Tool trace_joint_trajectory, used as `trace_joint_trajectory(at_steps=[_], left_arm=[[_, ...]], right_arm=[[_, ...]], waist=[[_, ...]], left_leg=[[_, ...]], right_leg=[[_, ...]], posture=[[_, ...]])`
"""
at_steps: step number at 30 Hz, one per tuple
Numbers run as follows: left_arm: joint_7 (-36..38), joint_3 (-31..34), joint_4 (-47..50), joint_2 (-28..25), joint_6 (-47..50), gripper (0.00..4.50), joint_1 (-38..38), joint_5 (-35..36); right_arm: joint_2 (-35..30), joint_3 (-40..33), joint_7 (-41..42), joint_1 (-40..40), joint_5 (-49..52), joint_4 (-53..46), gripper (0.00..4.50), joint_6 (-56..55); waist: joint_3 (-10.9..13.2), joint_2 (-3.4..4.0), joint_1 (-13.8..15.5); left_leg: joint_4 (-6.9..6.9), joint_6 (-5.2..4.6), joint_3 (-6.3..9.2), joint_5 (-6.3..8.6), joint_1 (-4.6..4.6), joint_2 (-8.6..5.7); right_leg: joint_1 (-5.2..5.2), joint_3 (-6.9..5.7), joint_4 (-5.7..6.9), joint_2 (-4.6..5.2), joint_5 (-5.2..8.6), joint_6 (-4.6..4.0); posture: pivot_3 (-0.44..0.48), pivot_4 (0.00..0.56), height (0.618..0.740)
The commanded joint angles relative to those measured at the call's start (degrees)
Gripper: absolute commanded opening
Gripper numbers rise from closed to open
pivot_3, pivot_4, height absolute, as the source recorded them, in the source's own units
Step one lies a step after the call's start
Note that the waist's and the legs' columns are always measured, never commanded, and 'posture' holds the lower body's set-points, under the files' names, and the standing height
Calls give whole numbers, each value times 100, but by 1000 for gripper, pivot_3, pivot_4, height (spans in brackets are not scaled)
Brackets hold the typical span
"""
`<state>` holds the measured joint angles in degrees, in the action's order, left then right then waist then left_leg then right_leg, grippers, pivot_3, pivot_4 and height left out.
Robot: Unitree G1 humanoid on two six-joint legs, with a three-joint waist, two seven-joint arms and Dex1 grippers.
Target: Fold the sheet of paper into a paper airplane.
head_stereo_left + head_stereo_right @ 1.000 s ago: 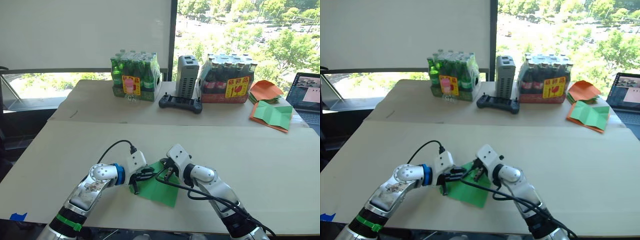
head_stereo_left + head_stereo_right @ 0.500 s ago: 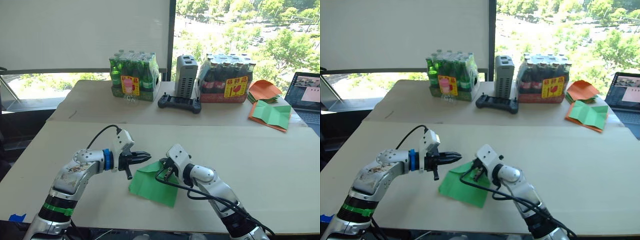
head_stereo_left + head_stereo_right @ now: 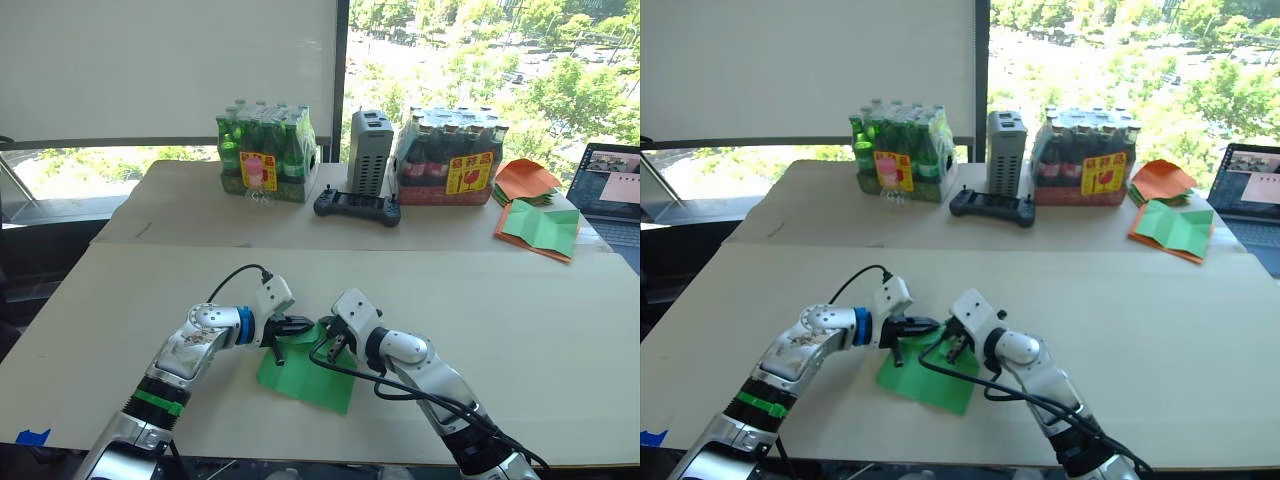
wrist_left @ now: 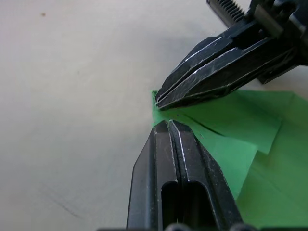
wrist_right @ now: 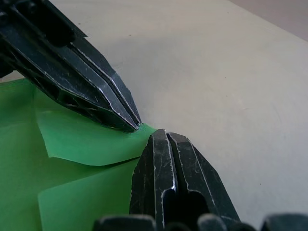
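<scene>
The bright green sheet of paper [image 3: 300, 376] lies flat near the table's front edge, with flaps folded over at its far corner [image 5: 72, 139]. My left gripper [image 3: 308, 324] is shut, its tips resting on that corner [image 4: 168, 124]. My right gripper [image 3: 322, 336] is also shut, and its tips [image 5: 161, 133] sit on the same corner. The two grippers meet almost tip to tip, the left one [image 5: 136, 126] coming in from the left. I cannot tell whether either tip pinches the paper or only presses on it.
At the back stand a pack of green bottles [image 3: 268, 155], a grey box [image 3: 372, 150], a black controller [image 3: 358, 205] and a pack of dark bottles [image 3: 455, 160]. Orange and green sheets [image 3: 540, 225] and a laptop [image 3: 610, 185] lie at the back right.
My left gripper drew back to the left and off the sheet, then returned to the sheet's far corner. The right gripper stayed in place on the paper.
</scene>
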<state>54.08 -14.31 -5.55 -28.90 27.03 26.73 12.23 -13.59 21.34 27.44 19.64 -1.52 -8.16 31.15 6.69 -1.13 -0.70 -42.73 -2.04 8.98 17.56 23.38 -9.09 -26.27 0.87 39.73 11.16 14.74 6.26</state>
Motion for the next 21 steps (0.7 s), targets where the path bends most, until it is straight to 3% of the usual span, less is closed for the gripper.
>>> trace_joint_trajectory(at_steps=[1, 21], left_arm=[[-62, -41, -196, 8, -218, 39, 54, -221], [33, -340, -98, 36, -264, 39, -138, -575]], right_arm=[[-45, 38, 29, -20, -61, -75, 0, 140], [-83, 139, 64, -55, -104, -179, 0, 262]], waist=[[0, 0, 0], [-2, -2, 3]], left_leg=[[0, 0, 0, 0, -2, 0], [-1, -1, 0, 0, -6, -1]], right_leg=[[1, 0, 0, 0, 0, 0], [7, 0, 0, 1, 0, 0]], posture=[[0, 150, 675], [0, 150, 675]])
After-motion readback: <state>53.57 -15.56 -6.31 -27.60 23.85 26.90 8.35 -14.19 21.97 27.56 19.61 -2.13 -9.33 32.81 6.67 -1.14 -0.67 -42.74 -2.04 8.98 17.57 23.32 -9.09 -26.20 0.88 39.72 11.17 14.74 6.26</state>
